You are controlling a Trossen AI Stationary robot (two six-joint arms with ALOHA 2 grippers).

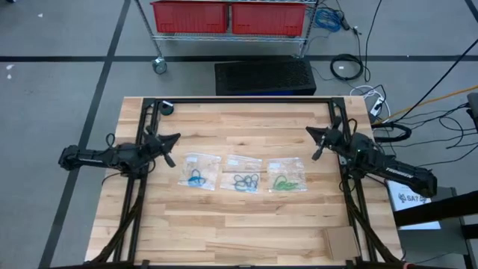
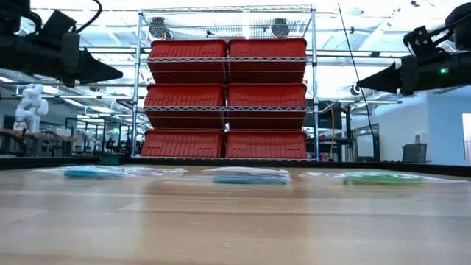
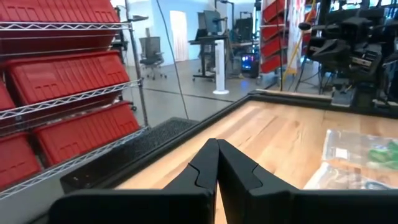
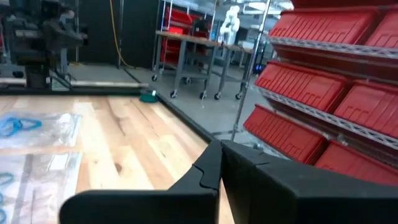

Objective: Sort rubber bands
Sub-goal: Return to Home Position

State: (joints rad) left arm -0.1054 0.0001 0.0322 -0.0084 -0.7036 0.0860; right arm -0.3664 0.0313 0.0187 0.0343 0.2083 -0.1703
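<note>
We see the bands [image 1: 245, 181] in bags [image 1: 236, 163] on the surface [image 1: 246, 232], midway between left jaws and right jaws, both clenched empty.

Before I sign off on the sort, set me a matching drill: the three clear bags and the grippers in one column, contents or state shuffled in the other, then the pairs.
Column A
1. bag nearest the left arm
2. middle bag
3. bag nearest the right arm
4. left gripper and right gripper

Column B
a. holds green bands
b. jaws shut, raised above the table, holding nothing
c. holds bright blue bands
d. holds dark grey-blue bands

Pairs: 1-c, 2-d, 3-a, 4-b
</note>
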